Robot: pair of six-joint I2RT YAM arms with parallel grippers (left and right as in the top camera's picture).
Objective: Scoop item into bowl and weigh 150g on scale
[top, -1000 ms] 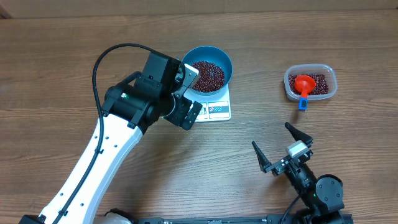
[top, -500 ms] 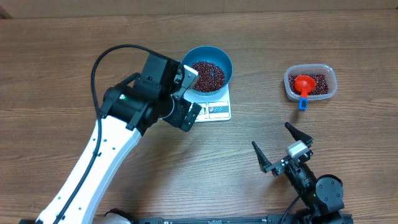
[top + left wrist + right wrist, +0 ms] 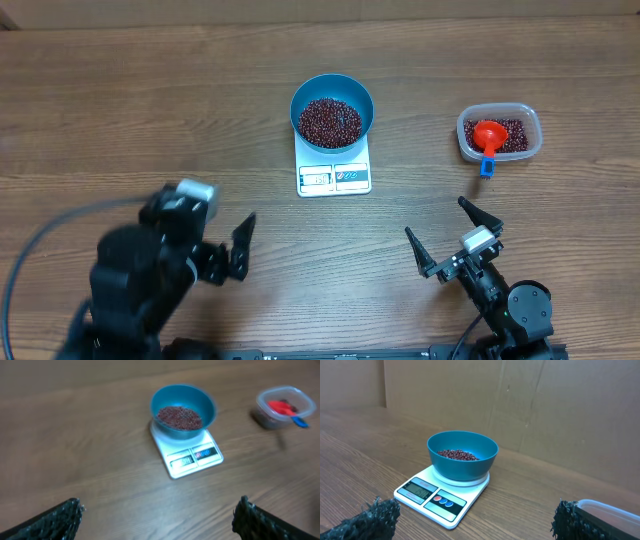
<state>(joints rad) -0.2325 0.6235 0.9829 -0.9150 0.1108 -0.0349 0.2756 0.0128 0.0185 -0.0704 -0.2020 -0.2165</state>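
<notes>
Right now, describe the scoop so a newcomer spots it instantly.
On the brown wooden table, find the clear rounded plastic tub right of the white rectangular scale. Inside lies the orange-red plastic scoop; nothing else there is orange-red, and its handle tip is blue.

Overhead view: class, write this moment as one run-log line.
beans: in bowl | bowl: on scale | scoop: in tub | left claw: open, empty | right claw: open, empty
</notes>
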